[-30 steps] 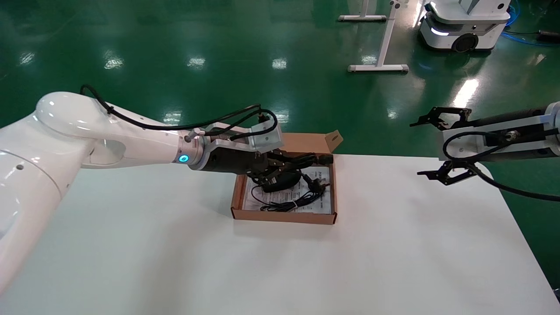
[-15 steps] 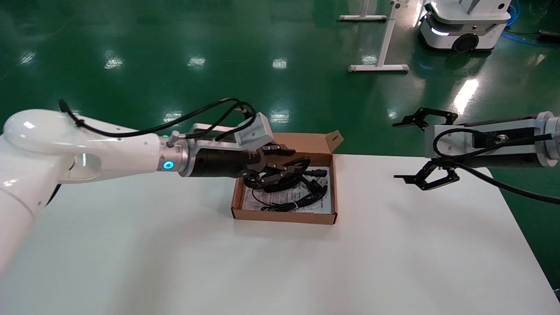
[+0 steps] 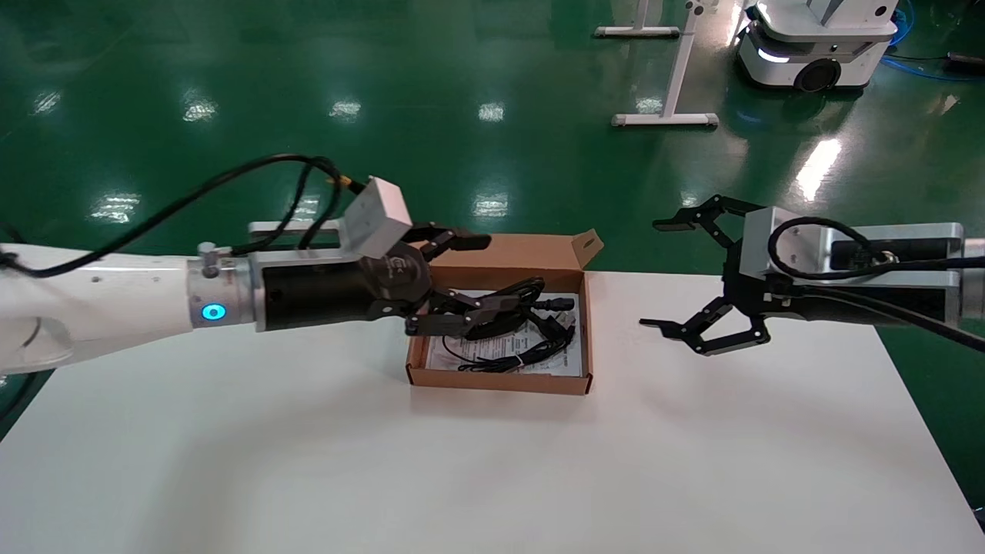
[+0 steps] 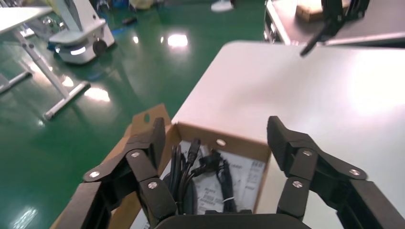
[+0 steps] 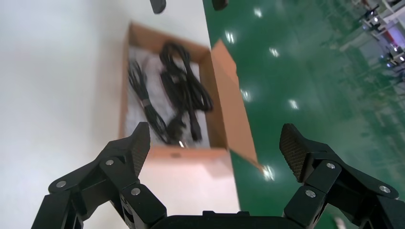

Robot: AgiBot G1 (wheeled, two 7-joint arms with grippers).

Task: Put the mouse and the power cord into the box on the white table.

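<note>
Right wrist view alone: power cord [image 5: 186,88] unobstructed inside box [image 5: 234,109].

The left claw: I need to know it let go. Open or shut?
Open. The left claw has its fingers spread wide with nothing between them, at the left edge of the box; the power cord lies inside.

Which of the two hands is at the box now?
The left hand, open at the left edge of the box. The right hand, also open, hangs apart over the white table.
</note>
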